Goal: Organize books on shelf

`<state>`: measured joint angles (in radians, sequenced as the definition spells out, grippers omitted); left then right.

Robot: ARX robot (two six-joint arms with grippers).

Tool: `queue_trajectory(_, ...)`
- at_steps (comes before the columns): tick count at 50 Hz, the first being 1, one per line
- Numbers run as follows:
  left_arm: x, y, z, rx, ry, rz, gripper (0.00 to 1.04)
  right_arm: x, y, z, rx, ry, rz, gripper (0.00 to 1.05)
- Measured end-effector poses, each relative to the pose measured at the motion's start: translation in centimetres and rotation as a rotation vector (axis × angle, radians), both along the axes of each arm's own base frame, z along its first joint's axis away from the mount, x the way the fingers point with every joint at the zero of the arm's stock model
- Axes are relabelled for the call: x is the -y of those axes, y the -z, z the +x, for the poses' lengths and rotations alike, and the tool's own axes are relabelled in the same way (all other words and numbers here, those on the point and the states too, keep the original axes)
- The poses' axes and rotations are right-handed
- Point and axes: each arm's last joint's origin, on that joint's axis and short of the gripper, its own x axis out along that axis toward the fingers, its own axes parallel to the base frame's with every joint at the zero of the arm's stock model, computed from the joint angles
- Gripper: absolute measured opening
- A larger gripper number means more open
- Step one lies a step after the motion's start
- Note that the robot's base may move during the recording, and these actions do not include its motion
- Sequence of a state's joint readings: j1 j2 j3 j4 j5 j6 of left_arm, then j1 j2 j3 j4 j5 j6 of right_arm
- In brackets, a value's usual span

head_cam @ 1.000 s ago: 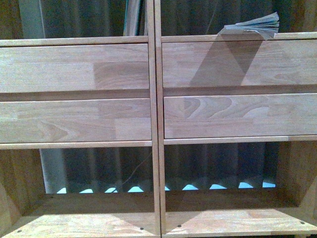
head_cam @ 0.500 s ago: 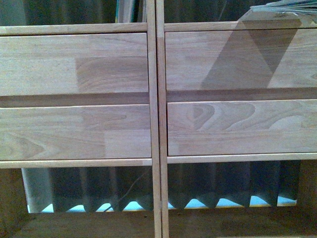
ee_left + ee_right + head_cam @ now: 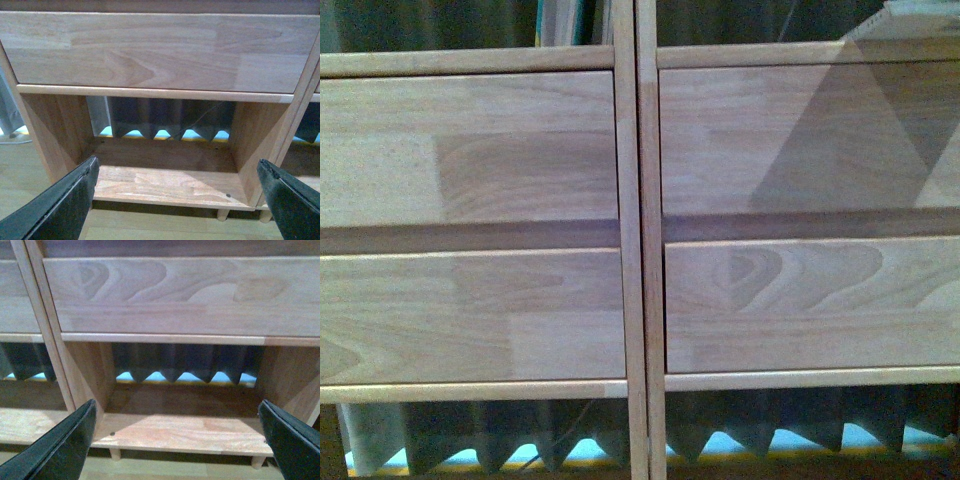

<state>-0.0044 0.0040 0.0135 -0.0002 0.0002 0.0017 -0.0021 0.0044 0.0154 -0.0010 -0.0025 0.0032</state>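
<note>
The light wood shelf (image 3: 640, 200) fills the front view, with two wide front panels in each column. In the top left compartment, upright books (image 3: 565, 18) with a teal edge show only at their lower ends. In the top right, a corner of the pale floppy booklet (image 3: 920, 14) lies on the upper board. Neither gripper shows in the front view. My left gripper (image 3: 177, 200) is open and empty, facing the left column's bare bottom compartment (image 3: 165, 180). My right gripper (image 3: 177, 440) is open and empty, facing the right column's bare bottom compartment (image 3: 185, 430).
A dark pleated curtain (image 3: 770, 425) hangs behind the open-backed shelf, with light under its hem. Short round peg legs (image 3: 115, 454) lift the shelf off the pale wood floor (image 3: 150, 227). The centre posts (image 3: 45, 325) divide the two columns.
The front view has moved closer to the shelf. The panels look larger, the bottom compartments have dropped out of view, and the booklet now shows at the top right corner.
</note>
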Motion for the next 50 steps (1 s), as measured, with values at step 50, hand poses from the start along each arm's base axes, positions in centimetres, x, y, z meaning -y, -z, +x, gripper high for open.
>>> queue_trajectory(50,0.0,0.0,0.0,0.000,-0.001,0.000,0.97,1.8,-7.7,7.2,-0.176,-0.283,0.668,0.98)
